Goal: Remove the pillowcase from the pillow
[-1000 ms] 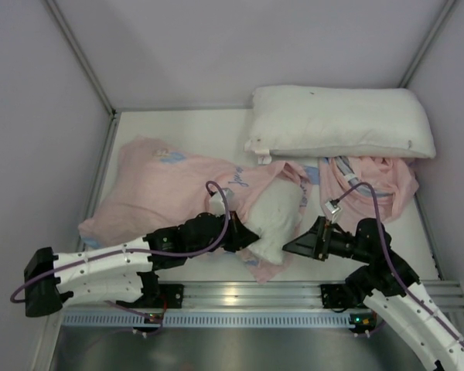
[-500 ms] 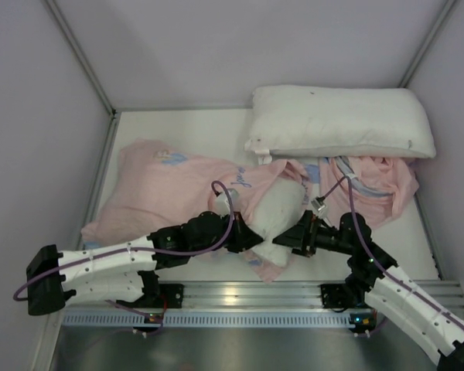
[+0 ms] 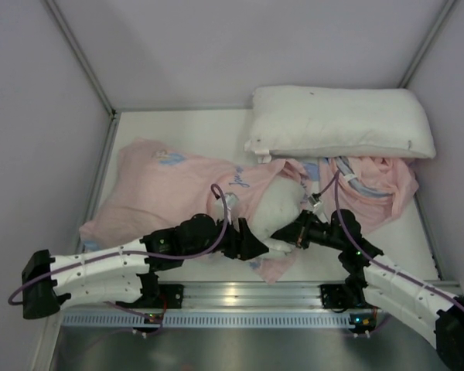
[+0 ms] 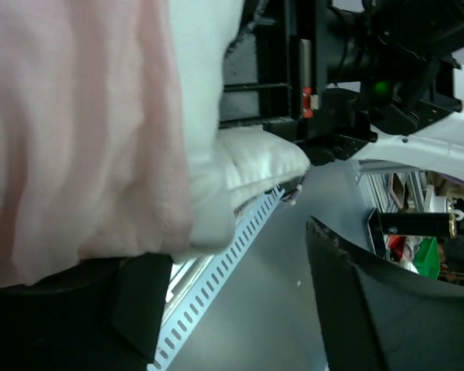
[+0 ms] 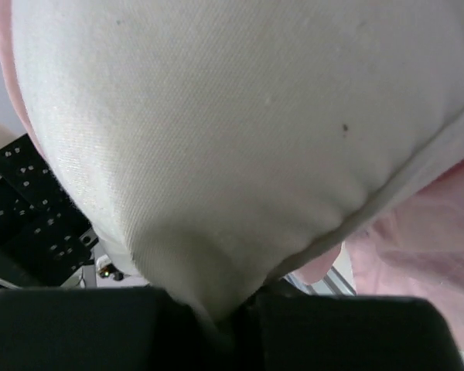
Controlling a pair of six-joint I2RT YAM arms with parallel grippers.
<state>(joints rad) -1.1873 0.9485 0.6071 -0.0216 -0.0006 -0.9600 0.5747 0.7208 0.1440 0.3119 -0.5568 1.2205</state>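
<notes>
**Between the left gripper (image 3: 255, 246) and the right gripper (image 3: 281, 234), a pinched corner of the pillow (image 3: 278, 205)**

Between the right gripper's black fingers (image 5: 100, 328), the wrist view shows the white pillow's corner drawn down to a tight fold and clamped there. The plump end of the pillow, with a tiny dark speck on it, fills the space ahead of the gripper. Pale pink cloth shows to the gripper's right.

Facing it from the other side, the left gripper stands with its jaws apart and nothing caught between them. Its wrist view looks through the gap to the metal rail (image 4: 216, 294) at the table's near edge. The pillowcase (image 3: 162, 197) hangs in pink folds over one of its fingers (image 4: 139, 309). The bare white pillow end shows just past the hem, and the right gripper's clamp sits directly ahead.

Behind the left gripper the pillowcase spreads pink side up over the rest of the pillow, covering all but the end near the grippers. Well beyond both grippers a second white pillow (image 3: 340, 120) lies at the far side of the table (image 3: 193, 127). Crumpled pink and blue cloth (image 3: 371, 185) lies just in front of it, beyond the right gripper
</notes>
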